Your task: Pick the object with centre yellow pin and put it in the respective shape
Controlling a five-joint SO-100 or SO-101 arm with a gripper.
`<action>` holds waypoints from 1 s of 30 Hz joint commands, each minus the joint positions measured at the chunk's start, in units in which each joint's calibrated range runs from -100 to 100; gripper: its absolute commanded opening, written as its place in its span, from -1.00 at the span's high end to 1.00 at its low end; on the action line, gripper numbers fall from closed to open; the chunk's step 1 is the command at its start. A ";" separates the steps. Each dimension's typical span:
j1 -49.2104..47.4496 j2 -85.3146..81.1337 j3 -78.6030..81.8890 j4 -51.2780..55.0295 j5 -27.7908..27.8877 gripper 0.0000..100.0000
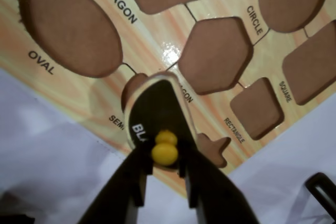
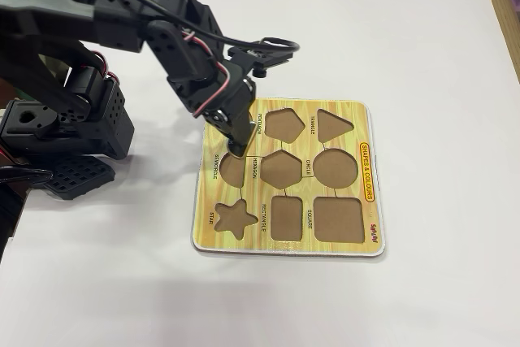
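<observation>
My gripper (image 1: 165,156) is shut on the yellow pin (image 1: 165,152) of a black semicircle piece (image 1: 157,111) with a pale edge and white letters "BL". The piece sits tilted over the semicircle recess (image 1: 132,85) of the wooden shape board (image 1: 157,40). Only a sliver of that recess shows past the piece's upper left. I cannot tell whether the piece touches the board. In the fixed view my gripper (image 2: 236,149) is at the board's (image 2: 284,107) left side, just above the semicircle recess (image 2: 231,171). The piece itself is hidden under the fingers there.
The board's other recesses are all empty: oval (image 1: 71,27), hexagon (image 1: 215,53), circle (image 2: 335,168), rectangle (image 2: 286,217), square (image 2: 338,219), star (image 2: 233,217), pentagon (image 2: 281,124), triangle (image 2: 333,124). The arm's base (image 2: 65,119) stands left of the board on a white table.
</observation>
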 commanded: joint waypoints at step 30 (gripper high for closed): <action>14.07 -3.78 2.43 0.22 11.45 0.95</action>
